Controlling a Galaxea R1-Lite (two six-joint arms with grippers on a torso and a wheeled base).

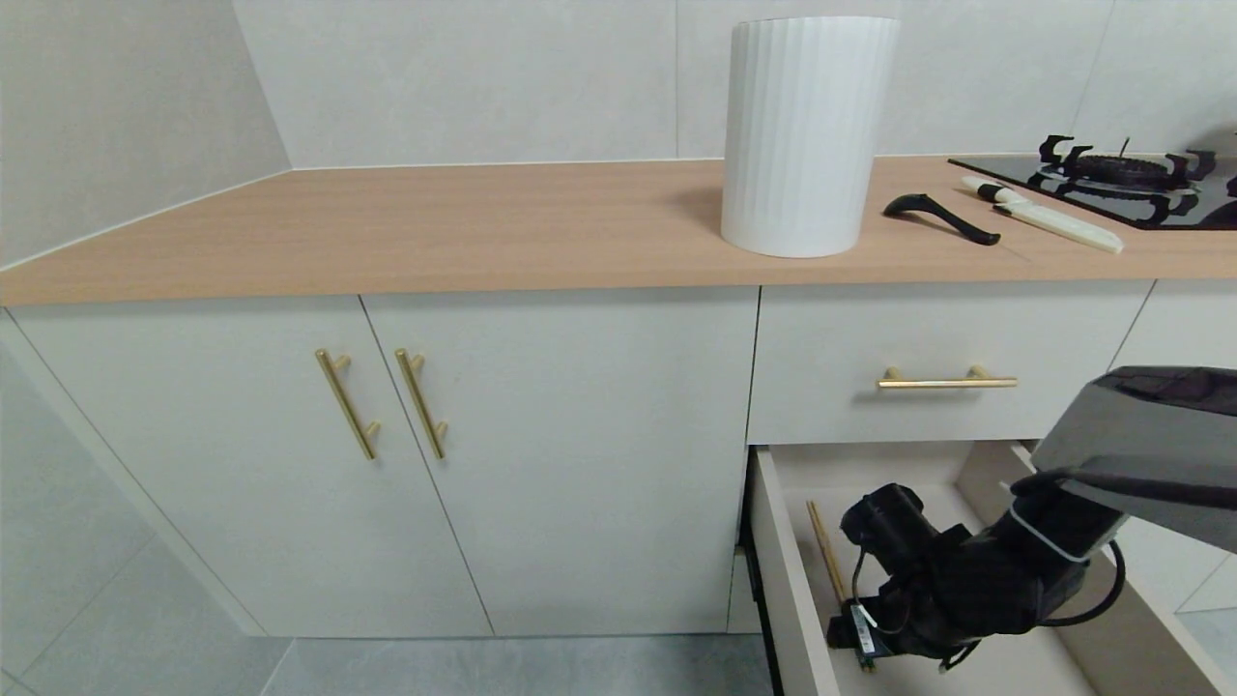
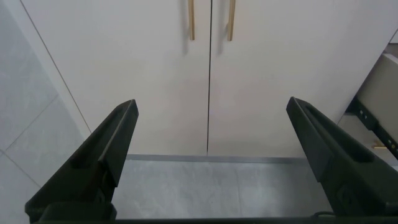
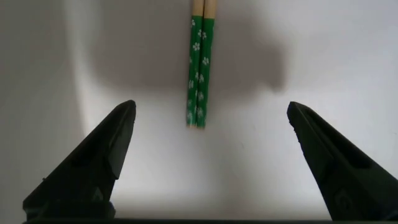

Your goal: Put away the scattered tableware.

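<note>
While the right gripper (image 3: 209,107) hangs low inside the open drawer (image 1: 788,570), its two dark fingers are spread wide and grip nothing, and there, right in front of it, is the pair of chopsticks (image 3: 201,68), lying flat on the drawer's pale floor, the two sticks side by side and touching, green flower-patterned ends about level with the fingertips and bare wooden ends pointing away, clear of both fingers; from the head view the sticks run close along the drawer's left wall, with the right arm's black wrist just beside them. Over to the left gripper (image 2: 211,109): fingers wide apart as well, nothing held, poised above the grey floor tiles (image 2: 211,186) and facing the white double cabinet doors (image 2: 208,74), whose two brass handles (image 2: 191,18) flank the seam. Moving outward, a second drawer (image 1: 850,338) sits shut directly above the open one, its brass bar handle horizontal. Up on the wooden countertop (image 1: 435,227) stands a tall white ribbed container (image 1: 807,135), upright, and to its right lie a black curved utensil (image 1: 942,217) and, just beyond that, a white knife (image 1: 1049,217), the two near each other but apart, both well apart from the drawer below; the knife lies just beside the black gas hob (image 1: 1111,179) at the far right of the counter
</note>
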